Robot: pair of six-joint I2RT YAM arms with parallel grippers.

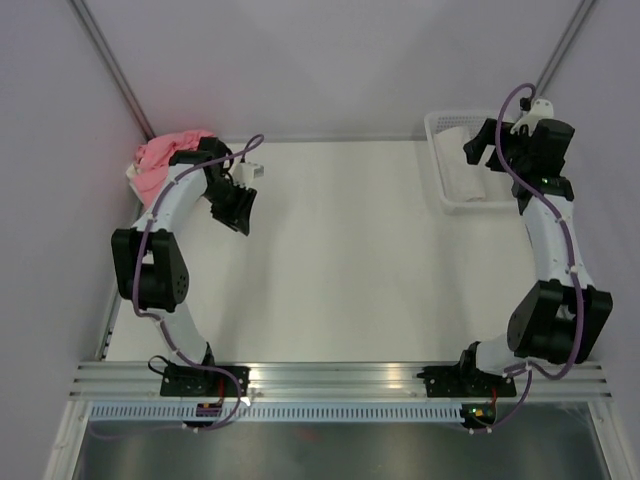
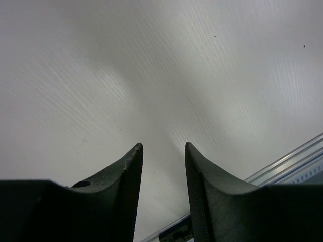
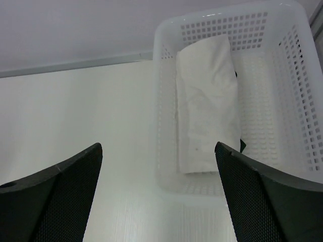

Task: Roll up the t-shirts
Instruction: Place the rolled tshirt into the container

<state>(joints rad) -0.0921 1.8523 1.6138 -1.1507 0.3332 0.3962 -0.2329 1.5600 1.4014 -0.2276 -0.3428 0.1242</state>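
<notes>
From above, one rolled t-shirt (image 1: pixel 462 168) is seen lying in the white basket (image 1: pixel 438 124) at the upper right, so at least one piece can be judged done. A pink t-shirt (image 1: pixel 160 160) is bunched, unrolled, at the upper left corner of the surface (image 1: pixel 350 270), and it is left to be rolled. Something pale, likely another tee, can be made out beneath it. The left arm (image 1: pixel 165 215) is bent up towards that corner, its wrist beside the pink heap and its jaws turned down and away from it. The right arm (image 1: pixel 555 240) is stretched to the upper right, its wrist held over the basket.

In the left wrist view, only bare surface (image 2: pixel 151 75) is shown beneath the left jaws, which are parted by a narrow gap, with nothing held.

In the right wrist view, the right jaws are spread wide and empty above the basket (image 3: pixel 298 101). The rolled t-shirt (image 3: pixel 207 106) is laid lengthwise along its left side. It is pale, possibly the white or the cream one. That cannot be settled here.
</notes>
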